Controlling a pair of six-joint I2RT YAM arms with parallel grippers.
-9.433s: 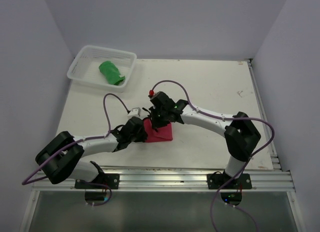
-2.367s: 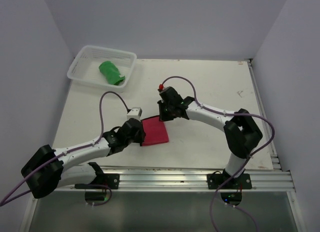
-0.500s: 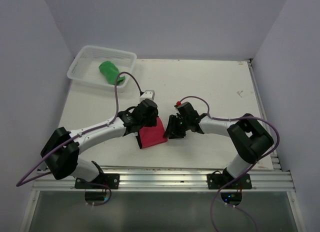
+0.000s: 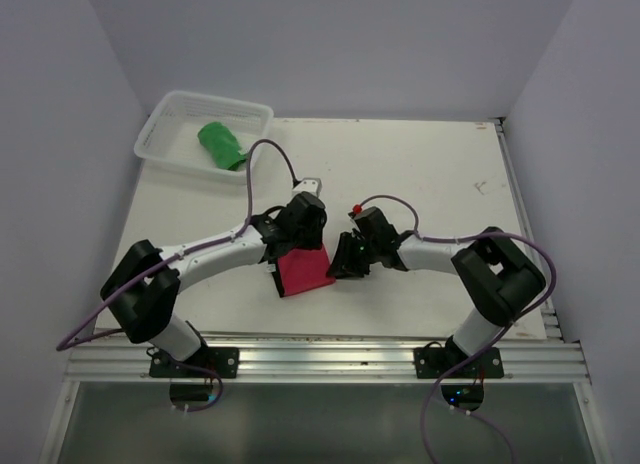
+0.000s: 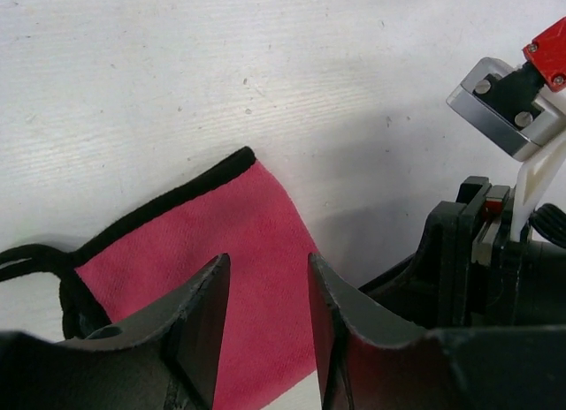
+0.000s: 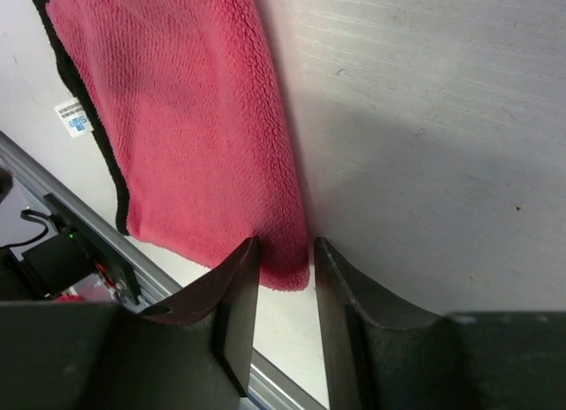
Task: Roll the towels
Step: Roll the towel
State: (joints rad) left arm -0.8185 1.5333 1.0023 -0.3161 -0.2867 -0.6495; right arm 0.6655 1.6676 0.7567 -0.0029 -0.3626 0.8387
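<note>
The red towel [image 4: 303,272] lies flat at the near middle of the table [image 4: 430,174], so the left gripper [image 5: 267,264], jaws apart above its far edge, and the right gripper [image 6: 285,244], jaws narrowly apart at its right edge, should probably pinch evenly and roll tightly.

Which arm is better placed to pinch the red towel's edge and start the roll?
Probably right: the right fingers straddle the red towel at its corner, while the left fingers sit over flat cloth.

The light is bright and even, the table [image 4: 430,164] shines white, shadows are soft, and the close fingers [image 5: 199,339] look blurry.
</note>
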